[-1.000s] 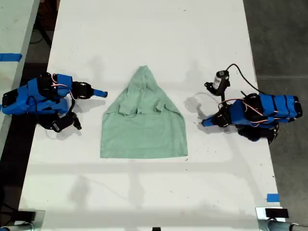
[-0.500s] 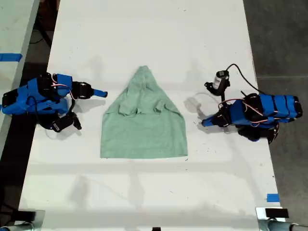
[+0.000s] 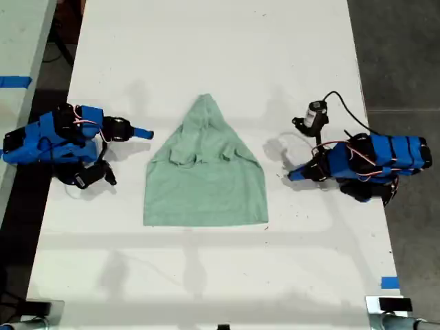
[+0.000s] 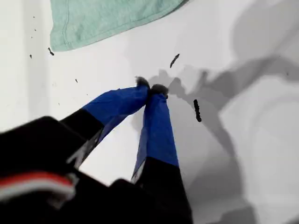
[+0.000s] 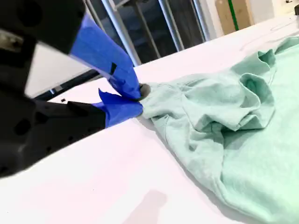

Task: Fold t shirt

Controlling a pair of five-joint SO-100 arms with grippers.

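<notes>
Exterior view, shirt: the t shirt (image 3: 205,180) is laid mid-table (image 3: 206,55), its hem spread flat and its top bunched to a point
Exterior view, arms: my second gripper (image 3: 148,134) is seen at the exterior view's left and my first gripper (image 3: 291,176) at its right, both apart from the cloth
First wrist view: the claw is pinched to nothing, with the tips met on bare table; a hem corner is seen beyond
Second wrist view: the jaws are drawn together with nothing gripped; rumpled folds are seen just past the tips
</notes>
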